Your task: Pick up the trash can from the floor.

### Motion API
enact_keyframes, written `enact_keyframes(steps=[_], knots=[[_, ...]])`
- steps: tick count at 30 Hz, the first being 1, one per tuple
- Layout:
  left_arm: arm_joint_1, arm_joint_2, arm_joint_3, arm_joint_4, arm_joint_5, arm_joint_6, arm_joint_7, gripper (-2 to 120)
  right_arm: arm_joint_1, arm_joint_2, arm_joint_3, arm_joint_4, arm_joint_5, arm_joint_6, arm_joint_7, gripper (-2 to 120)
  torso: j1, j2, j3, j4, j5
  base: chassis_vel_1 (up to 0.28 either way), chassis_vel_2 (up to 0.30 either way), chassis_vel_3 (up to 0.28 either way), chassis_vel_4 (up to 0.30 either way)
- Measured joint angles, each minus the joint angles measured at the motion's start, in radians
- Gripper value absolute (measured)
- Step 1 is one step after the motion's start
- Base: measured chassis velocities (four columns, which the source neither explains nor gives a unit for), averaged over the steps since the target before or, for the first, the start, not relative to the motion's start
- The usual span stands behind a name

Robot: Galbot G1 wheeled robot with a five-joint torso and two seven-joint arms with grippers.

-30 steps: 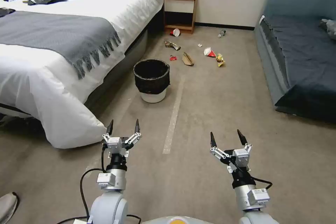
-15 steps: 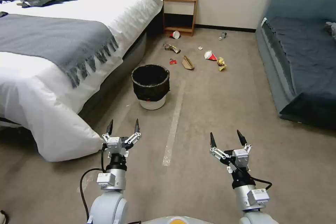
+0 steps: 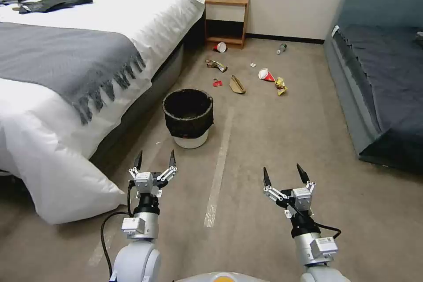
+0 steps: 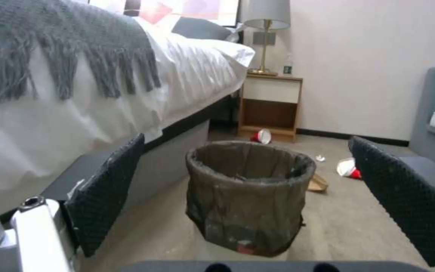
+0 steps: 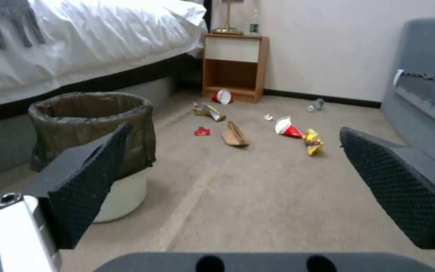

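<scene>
trash can (image 3: 188, 116) sits upright on the floor (image 3: 264, 141), centre of the head view, just beside the bed (image 3: 66, 61) that fills the upper left, black liner folded over its top half, white base showing below. pale tape strip (image 3: 218, 167) runs down the carpet just right of it. left gripper (image 3: 154, 158) is low in the frame, lower left of centre, fingers spread apart, nothing in them, short of the can and apart from it. in the left wrist view the can (image 4: 250, 196) stands framed between the two black pads (image 4: 107, 192). right gripper (image 3: 283, 174) at lower right, fingers apart too, holding nothing, over bare carpet. scattered litter (image 3: 246, 81) lies beyond the can, near the nightstand (image 3: 227, 17) at the top centre. sofa (image 3: 379, 79) along the right edge.
</scene>
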State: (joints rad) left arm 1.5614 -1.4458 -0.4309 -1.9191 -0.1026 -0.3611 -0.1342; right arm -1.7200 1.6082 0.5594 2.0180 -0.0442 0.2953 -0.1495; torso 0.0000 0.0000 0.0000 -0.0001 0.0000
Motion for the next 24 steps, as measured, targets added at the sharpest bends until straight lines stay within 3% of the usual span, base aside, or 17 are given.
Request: enact_keyframes(steps=[7, 24], knots=[[-0.002, 0.002, 0.005, -0.006, 0.011, 0.022, -0.040, 100, 0.003, 0.000, -0.001, -0.003, 0.004, 0.001, -0.007, 100, 0.000, 0.000, 0.000, 0.0000, 0.0000, -0.105, 0.106, 0.113, -0.099], [-0.007, 0.002, 0.003, 0.000, 0.005, 0.025, -0.038, 100, 0.012, 0.000, -0.001, -0.015, 0.006, -0.001, -0.017, 100, 0.000, 0.000, 0.000, 0.0000, 0.0000, -0.113, 0.101, 0.107, -0.103]])
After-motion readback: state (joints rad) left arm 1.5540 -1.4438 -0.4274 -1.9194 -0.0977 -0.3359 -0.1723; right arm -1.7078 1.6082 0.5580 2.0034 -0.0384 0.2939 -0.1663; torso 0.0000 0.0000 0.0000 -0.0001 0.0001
